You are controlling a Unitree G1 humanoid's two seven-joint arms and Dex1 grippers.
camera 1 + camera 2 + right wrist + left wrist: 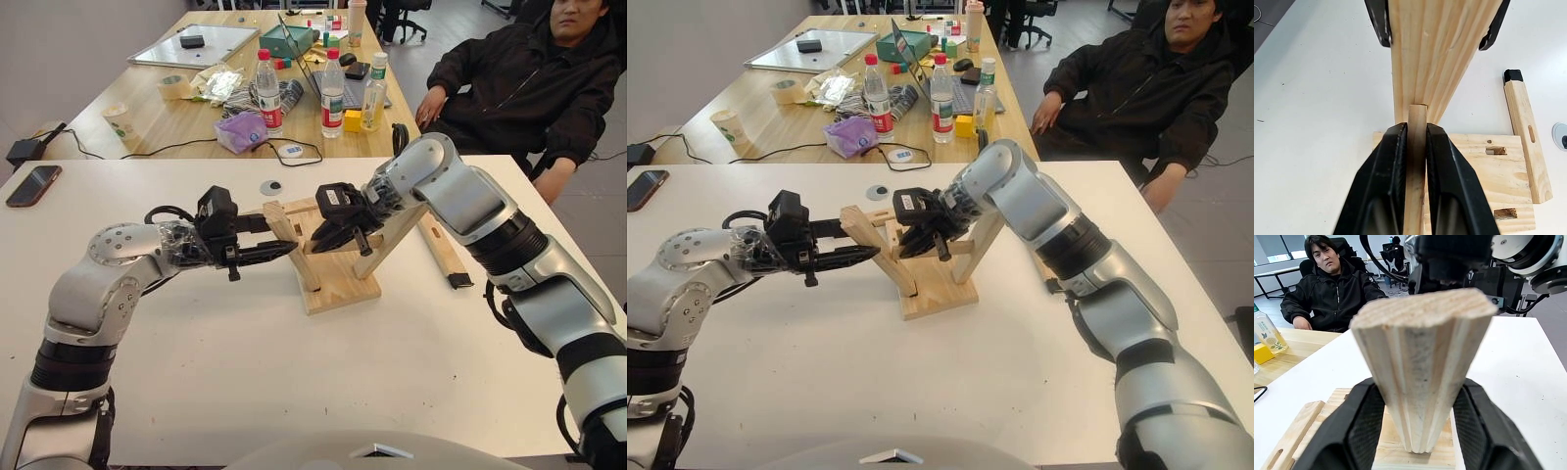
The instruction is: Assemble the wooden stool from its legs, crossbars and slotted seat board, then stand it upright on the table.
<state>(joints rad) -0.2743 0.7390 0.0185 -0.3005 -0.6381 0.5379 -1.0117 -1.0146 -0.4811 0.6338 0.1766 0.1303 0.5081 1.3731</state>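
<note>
The slotted seat board (343, 286) lies flat on the white table. A wooden leg (297, 253) rises tilted from it, and my left gripper (276, 251) is shut on that leg from the left; the left wrist view shows the leg (1420, 367) between the black fingers (1359, 431). My right gripper (338, 235) is shut on a thin crossbar (1416, 161) whose end meets the held leg (1435, 54). A second leg (392, 245) slants up from the board's right side under the right arm. A loose leg (446, 253) with a black cap lies on the table to the right.
A phone (32, 184) lies at the table's far left edge and a small grey disc (271, 186) behind the board. A second table (157, 122) at the back carries bottles (332, 83), cups and clutter. Open white tabletop spreads in front of the board.
</note>
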